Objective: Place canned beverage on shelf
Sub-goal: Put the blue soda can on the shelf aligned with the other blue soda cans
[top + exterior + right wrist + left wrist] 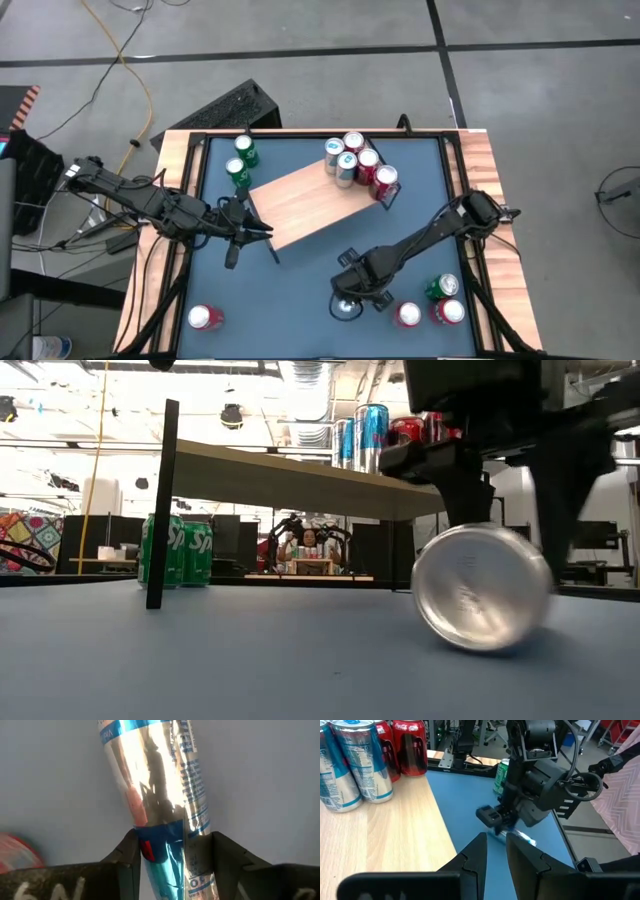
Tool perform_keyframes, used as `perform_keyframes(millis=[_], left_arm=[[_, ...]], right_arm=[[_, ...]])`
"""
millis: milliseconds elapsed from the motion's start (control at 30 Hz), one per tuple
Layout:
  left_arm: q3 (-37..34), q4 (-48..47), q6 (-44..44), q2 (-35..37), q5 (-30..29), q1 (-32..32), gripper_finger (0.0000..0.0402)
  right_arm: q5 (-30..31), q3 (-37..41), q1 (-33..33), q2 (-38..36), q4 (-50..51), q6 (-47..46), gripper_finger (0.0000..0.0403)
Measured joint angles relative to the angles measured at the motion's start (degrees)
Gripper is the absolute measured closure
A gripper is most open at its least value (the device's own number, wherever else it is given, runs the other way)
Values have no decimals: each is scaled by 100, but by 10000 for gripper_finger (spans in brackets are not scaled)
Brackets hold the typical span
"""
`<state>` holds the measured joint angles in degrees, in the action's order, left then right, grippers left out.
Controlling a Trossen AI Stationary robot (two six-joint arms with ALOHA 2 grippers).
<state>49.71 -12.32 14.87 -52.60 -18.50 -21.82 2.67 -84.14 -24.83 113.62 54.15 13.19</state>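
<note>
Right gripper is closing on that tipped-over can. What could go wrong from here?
The silver-blue can lies on its side between the right gripper fingers, so it may roll or slip out. Lifted sideways, it would still need standing up. The shelf already holds a can cluster that could get knocked.

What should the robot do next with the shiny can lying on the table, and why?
Probably squeeze shut on it, then lift. The right gripper has a finger on each side of the silver-and-blue can, which lies on its side on the blue tabletop. It hasn't been raised, and the shelf has bare wood free. The left gripper waits at the shelf's edge.
</note>
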Motion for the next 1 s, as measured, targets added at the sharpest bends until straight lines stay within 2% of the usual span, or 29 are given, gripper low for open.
perform_keyframes(millis=[100, 300, 400, 667, 833, 1000], left_arm=[[0, 0, 0, 0, 0, 0, 342], [0, -2, 0, 0, -2, 0, 342], [0, -2, 0, 0, -5, 0, 342], [0, -4, -1, 0, -16, -2, 342], [0, -2, 0, -1, -17, -2, 342], [0, -3, 40, 0, -16, -1, 342]], right_arm=[[553, -212, -84, 0, 470, 11, 244], [1136, -651, -291, 0, 1077, -35, 240], [1664, -836, -461, -2, 1345, 0, 239], [2952, -900, -880, 20, 2251, 356, 239], [3829, -902, -1187, 20, 2574, 1012, 239], [4643, -693, -1492, 13, 2251, 2529, 239]])
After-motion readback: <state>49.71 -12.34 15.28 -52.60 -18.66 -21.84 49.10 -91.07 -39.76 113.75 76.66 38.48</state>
